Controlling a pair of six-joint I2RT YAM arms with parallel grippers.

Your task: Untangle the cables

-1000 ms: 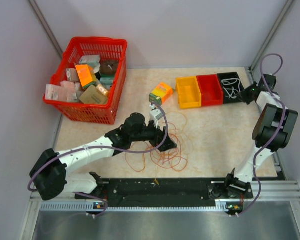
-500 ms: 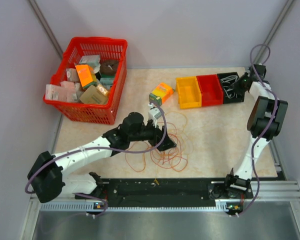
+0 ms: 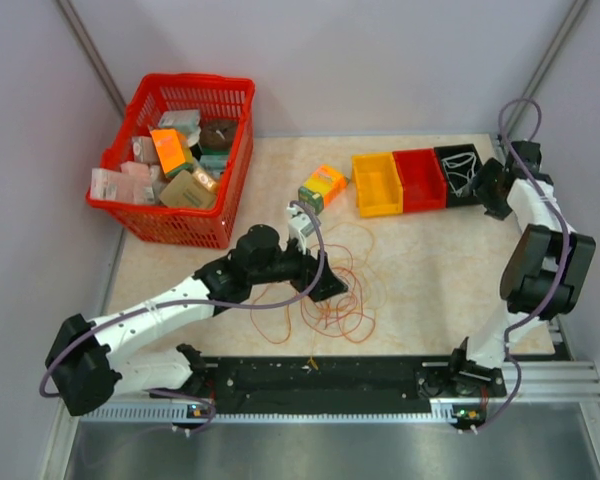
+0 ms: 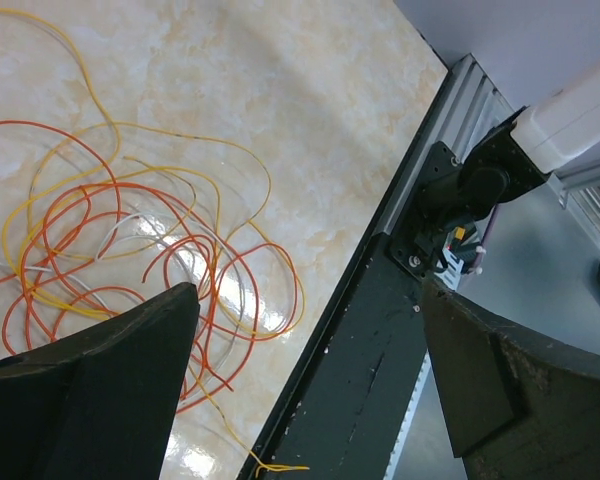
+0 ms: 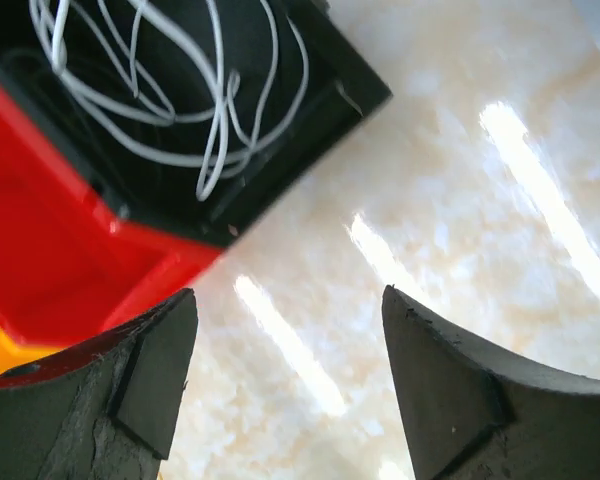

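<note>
From above, the left arm reaches over the middle of the counter [image 3: 430, 260], and the left pincer [image 3: 327, 287] hangs over the left edge of the cables [image 3: 345, 315]. They lie in a loose tangle of orange-red, yellow and white loops, just ahead of the black rail [image 3: 320, 375]. A red basket [image 3: 175, 225] of packets sits at the far left and a small orange box [image 3: 325, 185] stands beyond the tangle. To the right are a yellow bin [image 3: 377, 185], a red bin [image 3: 420, 180] and a black bin [image 3: 458, 195] side by side. The right pincer [image 3: 488, 186] is at the black bin's outer side. Through the left wrist, both fingers [image 4: 90, 390] stand wide apart with nothing between them, and the tangle is spread on the counter under and beside the left one. Through the right wrist, those fingers [image 5: 460, 400] are also parted and hold nothing. They sit above bare counter just off the black bin's corner, and a white cable [image 5: 160, 90] is coiled inside that bin.
</note>
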